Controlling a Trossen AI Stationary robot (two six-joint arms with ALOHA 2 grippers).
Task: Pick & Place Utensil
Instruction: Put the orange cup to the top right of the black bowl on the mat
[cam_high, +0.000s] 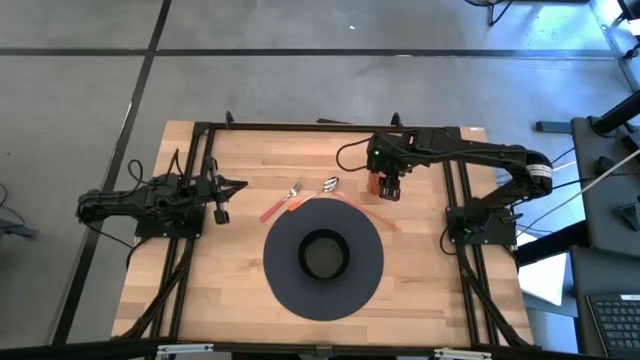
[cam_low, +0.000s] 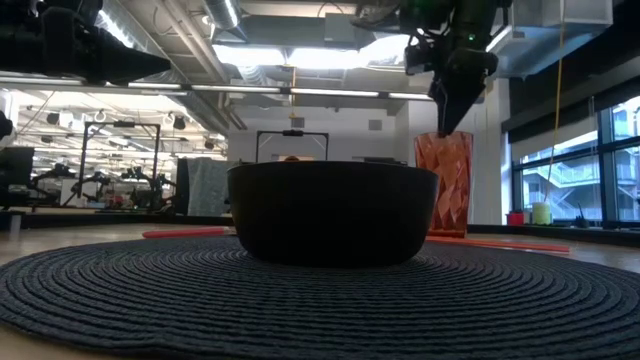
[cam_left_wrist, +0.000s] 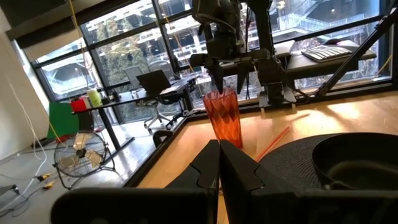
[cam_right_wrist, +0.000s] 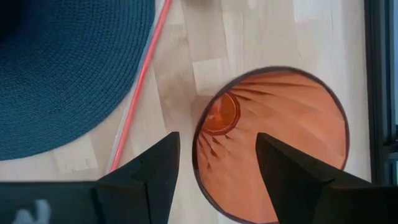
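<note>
**Right claw half open over the orange cup, utensils on the counter**

Your right claw (cam_right_wrist: 214, 165) hangs above the orange faceted cup (cam_right_wrist: 273, 140), fingers about half open, holding nothing. Wrist view looks straight down into the cup mouth; cup looks empty inside. In the low view the claw tips point down at the cup rim, not touching it. Cup (cam_high: 388, 185) stands upright on the wooden counter (cam_high: 230, 290), just beyond the far-right edge of the round dark woven placemat (cam_high: 290, 280).

Your left claw (cam_high: 236, 185) sits at the counter's left side, fingers pressed together, empty, pointing toward the middle.

Task things: a fork (cam_high: 283, 200) with a red-orange handle and a spoon (cam_high: 318, 191) lie flat on the counter at the far-left edge of the placemat, just beside each other, metal heads pointing away from the mat. Well apart from both claws. Can't tell whether they touch.

A dark bowl (cam_high: 324, 255) sits in the middle of the placemat. A thin orange-red stick (cam_right_wrist: 138, 84) lies on the counter between the mat edge and the cup; can't tell what it is.
</note>
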